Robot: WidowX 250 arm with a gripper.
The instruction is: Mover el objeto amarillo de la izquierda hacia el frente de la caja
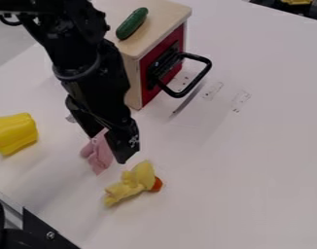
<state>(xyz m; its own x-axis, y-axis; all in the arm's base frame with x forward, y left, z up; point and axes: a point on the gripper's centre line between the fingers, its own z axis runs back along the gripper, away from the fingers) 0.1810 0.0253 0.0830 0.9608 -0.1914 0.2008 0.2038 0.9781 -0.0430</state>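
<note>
At the frame's left edge, the yellow pepper (14, 133) lies on the tabletop (232, 180), long axis roughly sideways, rising slightly rightward. The gripper (109, 147) hangs left of centre, jaws spread.

Pink cloth (98, 153), seemingly matt

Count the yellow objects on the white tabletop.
2: the yellow object, perhaps a toy bell pepper, at the left edge; and the yellow plush toy, lower in the view, near the pink cloth. The arm may hide others.
</note>
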